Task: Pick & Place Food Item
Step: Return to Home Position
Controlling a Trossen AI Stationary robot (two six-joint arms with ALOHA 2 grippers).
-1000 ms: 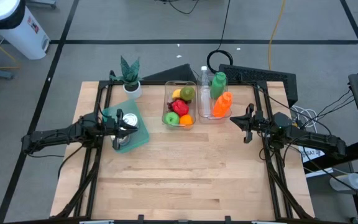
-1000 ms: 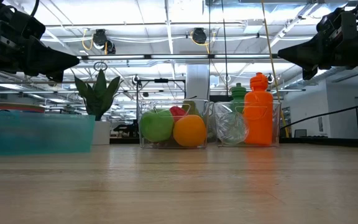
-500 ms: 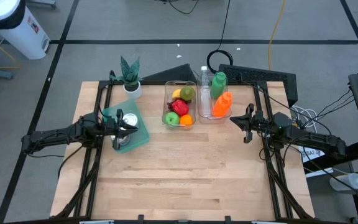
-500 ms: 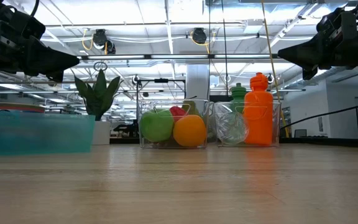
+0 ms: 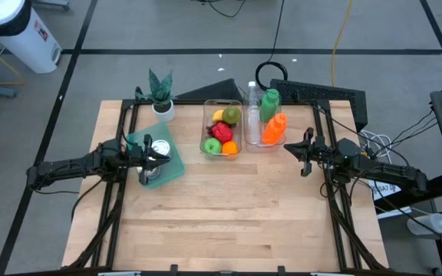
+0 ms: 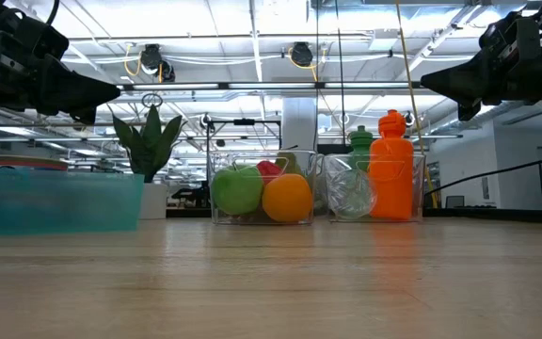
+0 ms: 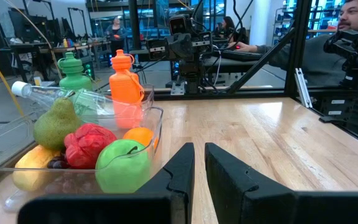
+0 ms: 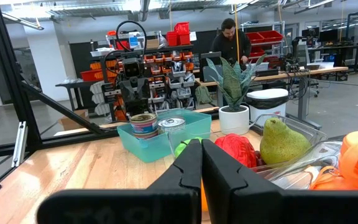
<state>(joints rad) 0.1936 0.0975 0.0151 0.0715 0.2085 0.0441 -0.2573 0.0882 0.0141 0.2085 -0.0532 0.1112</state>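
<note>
Left claw (image 7: 199, 174), right claw (image 8: 201, 168): both all but closed, empty, unmoved for the past second, mid-left and mid-right over the wooden surface (image 5: 229, 215). Green pear (image 5: 232, 115) sits in the clear plastic bin (image 5: 204, 126), upper centre. Homing looks finished.

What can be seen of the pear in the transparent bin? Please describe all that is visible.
The pear is yellow-green with smooth, matte-looking skin, wide at the base and narrow at the top. It stands roughly upright, narrow end up, inside the clear bin, at the bin's far end in the high view. It seems to lean against the red fruit, with a yellow fruit close beside it. Its base is hidden behind them. No gripper touches it.
</note>
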